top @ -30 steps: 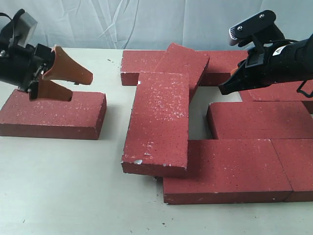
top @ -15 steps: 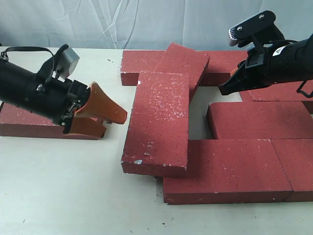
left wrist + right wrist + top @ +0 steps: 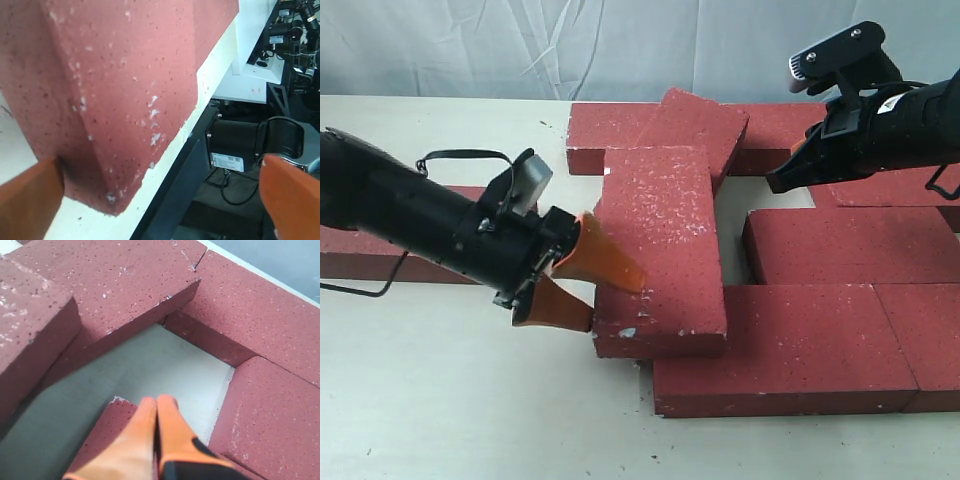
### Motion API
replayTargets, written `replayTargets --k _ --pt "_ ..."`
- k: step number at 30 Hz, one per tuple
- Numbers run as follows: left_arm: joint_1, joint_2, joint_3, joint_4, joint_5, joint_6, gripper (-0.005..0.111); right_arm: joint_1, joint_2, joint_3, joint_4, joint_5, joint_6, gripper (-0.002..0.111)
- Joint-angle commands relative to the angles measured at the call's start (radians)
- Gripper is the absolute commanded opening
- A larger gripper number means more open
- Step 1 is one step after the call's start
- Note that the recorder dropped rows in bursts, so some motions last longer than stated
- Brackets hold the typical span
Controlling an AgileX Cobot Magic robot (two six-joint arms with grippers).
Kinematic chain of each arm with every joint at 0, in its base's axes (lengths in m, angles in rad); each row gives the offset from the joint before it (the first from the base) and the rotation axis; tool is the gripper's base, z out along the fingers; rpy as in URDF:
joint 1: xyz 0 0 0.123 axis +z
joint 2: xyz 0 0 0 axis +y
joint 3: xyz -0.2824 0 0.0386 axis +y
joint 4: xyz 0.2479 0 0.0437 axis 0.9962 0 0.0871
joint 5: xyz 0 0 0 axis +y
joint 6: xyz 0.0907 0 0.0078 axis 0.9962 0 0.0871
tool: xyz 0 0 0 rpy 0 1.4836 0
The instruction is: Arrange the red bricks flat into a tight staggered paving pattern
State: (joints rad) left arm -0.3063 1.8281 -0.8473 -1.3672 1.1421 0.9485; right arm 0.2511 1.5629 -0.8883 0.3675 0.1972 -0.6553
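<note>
Straddling a red brick (image 3: pixel 660 225) corner, left hand (image 3: pixel 612 302) spread wide, arm low

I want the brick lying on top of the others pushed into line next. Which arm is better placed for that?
Left. The left pincer is open, straddling the near corner of the top brick, one finger over its face. The right pincer is shut, hovering over the gap behind.
</note>
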Motion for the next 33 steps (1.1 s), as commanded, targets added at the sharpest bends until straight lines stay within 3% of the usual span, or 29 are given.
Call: replayTargets --k 1,11,15,19,23,25,28,33 --pt "-0.025 0.055 0.003 -0.046 0.0 0.016 0.101 -0.001 -0.001 -0.004 0.001 -0.009 0.001 -0.001" --pt "-0.025 0.084 0.003 -0.048 -0.044 0.02 0.101 -0.001 -0.001 -0.004 0.003 -0.009 0.001 -0.001" --pt "-0.022 0.084 0.003 -0.038 -0.125 0.056 0.101 -0.001 -0.001 -0.004 0.003 -0.009 0.001 -0.001" --pt "-0.024 0.084 0.003 -0.136 -0.038 0.135 0.101 -0.001 -0.001 -0.004 0.003 -0.009 0.001 -0.001" --pt "-0.057 0.087 0.003 -0.185 -0.125 0.135 0.096 -0.001 -0.001 -0.004 0.003 -0.009 0.001 -0.001" --pt "-0.086 0.087 0.003 -0.187 -0.128 0.135 0.088 -0.001 -0.001 -0.004 0.003 -0.009 0.001 -0.001" --pt "-0.095 0.087 0.003 -0.194 -0.138 0.129 0.067 -0.001 -0.001 -0.004 0.003 -0.009 0.001 -0.001" --pt "-0.095 0.08 0.003 -0.196 -0.051 0.155 0.0 -0.001 -0.001 -0.004 0.006 -0.011 0.001 -0.001"
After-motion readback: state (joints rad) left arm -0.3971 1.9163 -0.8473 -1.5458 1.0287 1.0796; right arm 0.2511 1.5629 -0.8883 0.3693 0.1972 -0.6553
